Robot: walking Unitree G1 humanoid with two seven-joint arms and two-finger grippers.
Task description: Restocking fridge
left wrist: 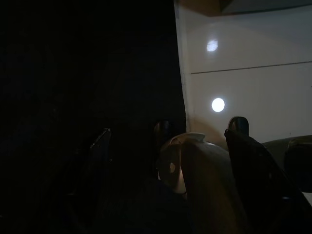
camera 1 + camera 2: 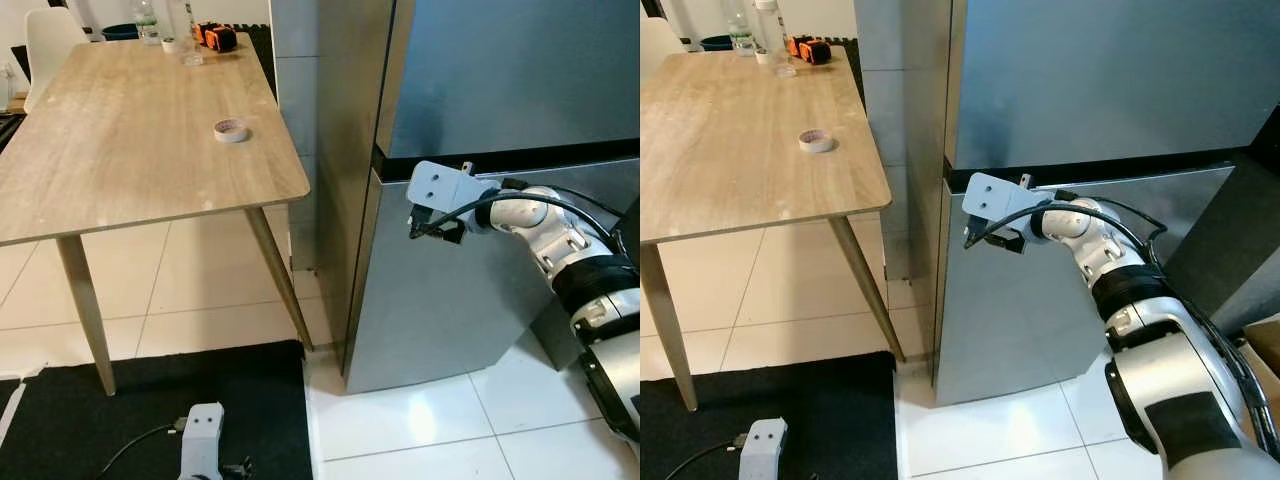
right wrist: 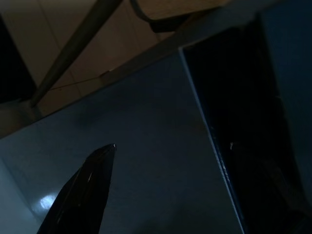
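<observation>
The right gripper [image 2: 985, 238] is reaching at the top corner of the fridge's lower door [image 2: 1060, 300], its fingers spread, one lying over the door face and the other going into the dark seam [image 2: 500, 160] just above. The left gripper [image 1: 204, 161] is hanging low over the floor; whether it is open I cannot tell. By my judgement the task is barely beginning: both doors are standing closed and nothing is being carried. The fridge [image 2: 480, 90] is looking tall, grey and smooth. Beyond it, a tape roll [image 2: 231, 129] is sitting on the wooden tabletop [image 2: 120, 140].
</observation>
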